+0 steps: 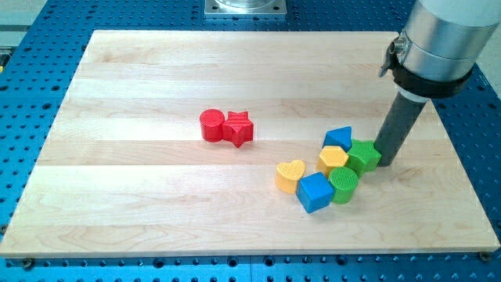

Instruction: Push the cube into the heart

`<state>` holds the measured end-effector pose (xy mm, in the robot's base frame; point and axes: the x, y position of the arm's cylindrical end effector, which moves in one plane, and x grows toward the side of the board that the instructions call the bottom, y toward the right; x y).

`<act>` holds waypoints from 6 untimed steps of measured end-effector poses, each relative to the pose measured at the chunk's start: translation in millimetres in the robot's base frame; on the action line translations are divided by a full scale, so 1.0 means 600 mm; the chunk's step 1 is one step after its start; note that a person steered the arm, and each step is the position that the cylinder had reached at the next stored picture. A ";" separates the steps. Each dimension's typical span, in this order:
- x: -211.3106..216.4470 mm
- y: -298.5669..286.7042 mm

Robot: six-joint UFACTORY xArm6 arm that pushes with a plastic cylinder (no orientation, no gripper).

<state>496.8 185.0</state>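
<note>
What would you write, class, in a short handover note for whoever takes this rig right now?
My tip: on the board, against the right side of the green star-like block.
Blue cube: at the bottom of the cluster, touching the yellow heart on the heart's lower right.
Nearby: yellow hexagon, green cylinder, another blue block.
Done: cube and heart appear to touch.
Left: confirm contact, or nudge the cube leftward.
</note>
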 end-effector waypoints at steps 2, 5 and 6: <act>0.111 -0.014; 0.128 -0.213; 0.128 -0.269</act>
